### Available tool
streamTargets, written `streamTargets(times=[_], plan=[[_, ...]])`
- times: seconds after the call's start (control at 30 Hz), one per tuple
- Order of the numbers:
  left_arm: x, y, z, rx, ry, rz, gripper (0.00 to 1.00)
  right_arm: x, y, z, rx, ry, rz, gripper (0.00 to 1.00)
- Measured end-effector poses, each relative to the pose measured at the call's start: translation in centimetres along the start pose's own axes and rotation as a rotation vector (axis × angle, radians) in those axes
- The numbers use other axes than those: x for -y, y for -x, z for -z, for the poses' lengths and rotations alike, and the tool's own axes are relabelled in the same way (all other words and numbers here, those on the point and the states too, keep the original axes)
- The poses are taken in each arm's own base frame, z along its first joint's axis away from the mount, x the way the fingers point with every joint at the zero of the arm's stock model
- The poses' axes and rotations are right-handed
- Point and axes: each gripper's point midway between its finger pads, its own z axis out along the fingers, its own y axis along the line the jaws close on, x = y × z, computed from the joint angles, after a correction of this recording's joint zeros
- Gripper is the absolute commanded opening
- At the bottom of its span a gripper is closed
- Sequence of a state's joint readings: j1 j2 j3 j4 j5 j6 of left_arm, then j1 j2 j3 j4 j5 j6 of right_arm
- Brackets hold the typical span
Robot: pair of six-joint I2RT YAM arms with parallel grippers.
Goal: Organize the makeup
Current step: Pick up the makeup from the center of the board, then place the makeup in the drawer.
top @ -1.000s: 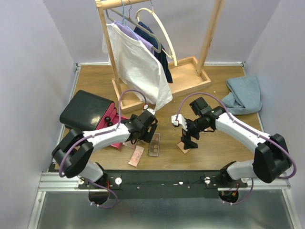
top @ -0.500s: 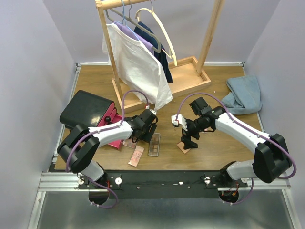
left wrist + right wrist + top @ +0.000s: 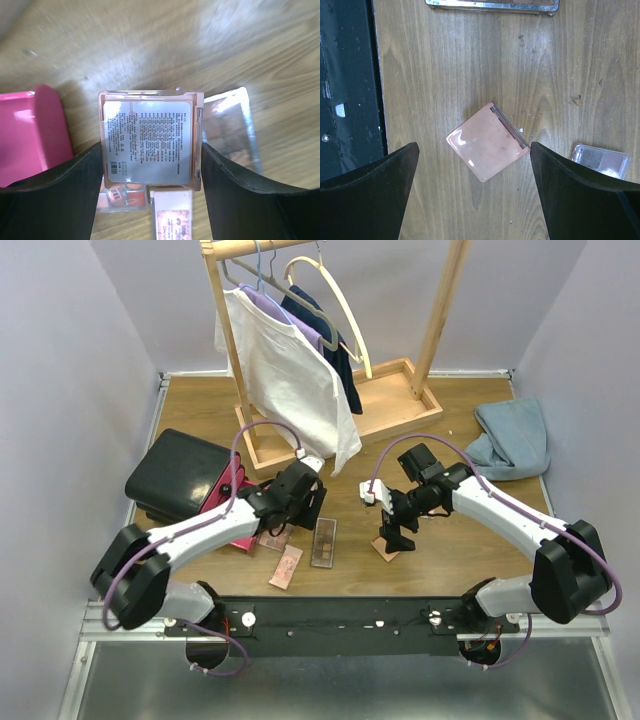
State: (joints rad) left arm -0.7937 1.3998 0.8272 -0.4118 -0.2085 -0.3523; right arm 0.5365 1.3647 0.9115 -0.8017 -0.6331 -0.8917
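My left gripper (image 3: pixel 151 150) is shut on a square peach compact (image 3: pixel 150 135), label side up, with both fingers against its sides. It hangs just above a clear palette of orange shades (image 3: pixel 120 196) and a pink-labelled palette (image 3: pixel 172 217). In the top view the left gripper (image 3: pixel 283 523) is beside the pink drawers (image 3: pixel 236 508). My right gripper (image 3: pixel 474 145) stands open above a second peach compact (image 3: pixel 487 141), which lies flat and turned like a diamond on the wood. From above, the right gripper (image 3: pixel 390 530) is over that compact (image 3: pixel 386 552).
A brown eyeshadow palette (image 3: pixel 324 542) and a pink one (image 3: pixel 286 566) lie near the front edge. The black case (image 3: pixel 178 472) stands at left. A clothes rack (image 3: pixel 330 390) with shirts fills the back, and a blue cloth (image 3: pixel 515 440) lies at right. A small clear case (image 3: pixel 600 161) lies by the right finger.
The left jaws have closed onto the square compact and the left arm has drawn up and back a little. The right arm has not moved.
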Motion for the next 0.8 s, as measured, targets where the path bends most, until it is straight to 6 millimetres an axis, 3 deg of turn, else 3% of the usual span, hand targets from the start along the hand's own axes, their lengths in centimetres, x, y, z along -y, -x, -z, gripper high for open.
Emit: streamTargets(times=[0.17,0.33,0.6,0.8], plan=[[-0.3,3.2,3.8,0.157,-0.023,0.055,0.45,0.0,0.0,0.0,0.0,0.0,0.0,1.0],[-2.3,4.1,6.2,0.236,0.042,0.106,0.45,0.0,0.0,0.0,0.0,0.0,0.0,1.0],[-7.0,3.2,7.3,0.259,0.25,0.191,0.45,0.0,0.0,0.0,0.0,0.0,0.0,1.0],[-8.8,2.0,7.0,0.24,0.354,0.213,0.45,0.0,0.0,0.0,0.0,0.0,0.0,1.0]])
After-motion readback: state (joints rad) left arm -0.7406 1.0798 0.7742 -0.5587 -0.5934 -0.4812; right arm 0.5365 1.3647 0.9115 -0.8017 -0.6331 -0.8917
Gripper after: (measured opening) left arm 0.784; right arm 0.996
